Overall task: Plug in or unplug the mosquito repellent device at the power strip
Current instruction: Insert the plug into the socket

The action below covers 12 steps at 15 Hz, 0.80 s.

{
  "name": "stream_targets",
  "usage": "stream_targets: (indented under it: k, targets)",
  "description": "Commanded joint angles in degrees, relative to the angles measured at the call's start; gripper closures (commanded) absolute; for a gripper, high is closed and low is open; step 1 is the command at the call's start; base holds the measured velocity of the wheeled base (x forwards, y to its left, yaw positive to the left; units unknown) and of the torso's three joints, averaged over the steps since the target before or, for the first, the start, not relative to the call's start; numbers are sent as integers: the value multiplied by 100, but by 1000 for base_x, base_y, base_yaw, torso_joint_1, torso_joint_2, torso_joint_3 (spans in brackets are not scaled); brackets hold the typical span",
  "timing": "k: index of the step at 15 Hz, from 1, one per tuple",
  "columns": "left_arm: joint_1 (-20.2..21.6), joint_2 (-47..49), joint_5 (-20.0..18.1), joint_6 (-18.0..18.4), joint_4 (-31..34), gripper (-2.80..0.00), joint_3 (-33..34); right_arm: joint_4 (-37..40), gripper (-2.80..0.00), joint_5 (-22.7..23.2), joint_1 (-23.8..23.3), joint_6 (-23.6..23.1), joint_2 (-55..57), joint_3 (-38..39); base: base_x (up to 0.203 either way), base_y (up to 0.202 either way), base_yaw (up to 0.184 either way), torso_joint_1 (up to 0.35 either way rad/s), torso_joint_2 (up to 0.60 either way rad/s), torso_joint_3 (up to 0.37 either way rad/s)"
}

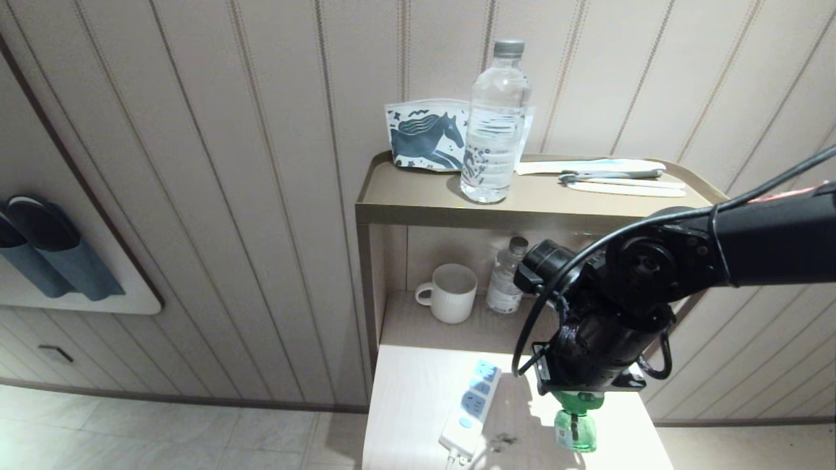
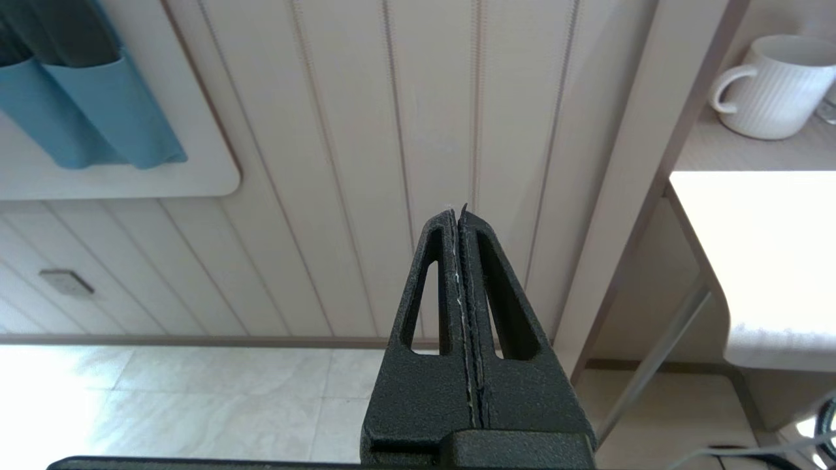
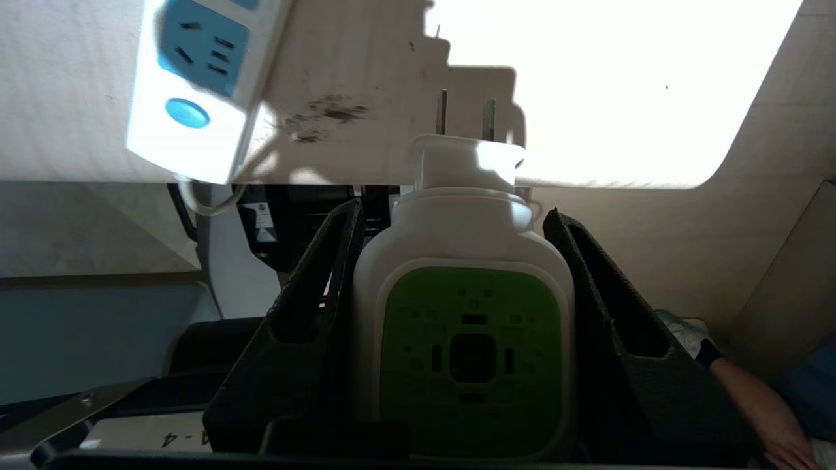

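My right gripper (image 1: pixel 575 410) is shut on the mosquito repellent device (image 1: pixel 575 427), a white and green gadget with a translucent green bottle. It hangs over the pale table's front right part. In the right wrist view the black fingers (image 3: pixel 313 294) press both sides of the device (image 3: pixel 467 313), and its two bare metal prongs (image 3: pixel 465 112) stick out free. The power strip (image 1: pixel 471 408) lies flat on the table to the left of the device, apart from it, blue sockets up; its round blue button (image 3: pixel 187 112) sits near the cord end. My left gripper (image 2: pixel 457 215) is shut, parked left of the table.
A white mug (image 1: pixel 450 292) and a small water bottle (image 1: pixel 506 277) stand on the lower shelf behind the table. The top shelf (image 1: pixel 418 196) carries a tall bottle (image 1: pixel 494 124), a horse-print pouch and toiletries. A dark smudge (image 1: pixel 503 442) marks the table. A person's arm (image 3: pixel 751 405) shows low at right.
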<state>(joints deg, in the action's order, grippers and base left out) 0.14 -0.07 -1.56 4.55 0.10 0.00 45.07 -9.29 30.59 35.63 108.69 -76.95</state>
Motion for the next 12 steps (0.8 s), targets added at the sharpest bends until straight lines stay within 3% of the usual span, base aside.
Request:
stream_targets:
  k: [1,4,7,10,12]
  targets:
    - [-5,7,-2,2,-1,0,0,-31,0,-3,26,22,-106,288,0,0,0,0,0,0]
    - [4,7,-2,2,-1,0,0,-356,0,-12,32,5,-262,558,0,0,0,0,0,0]
    - [-4,7,-2,5,-1,0,0,-1216,0,-29,27,10,-428,1424,0,0,0,0,0,0]
    - [-1,7,-2,2,-1,0,0,-3238,0,-249,78,43,-575,2725,0,0,0,0,0,0]
    - [-5,7,-2,2,-1,0,0,-4918,0,-788,117,67,-591,3495,0,0,0,0,0,0]
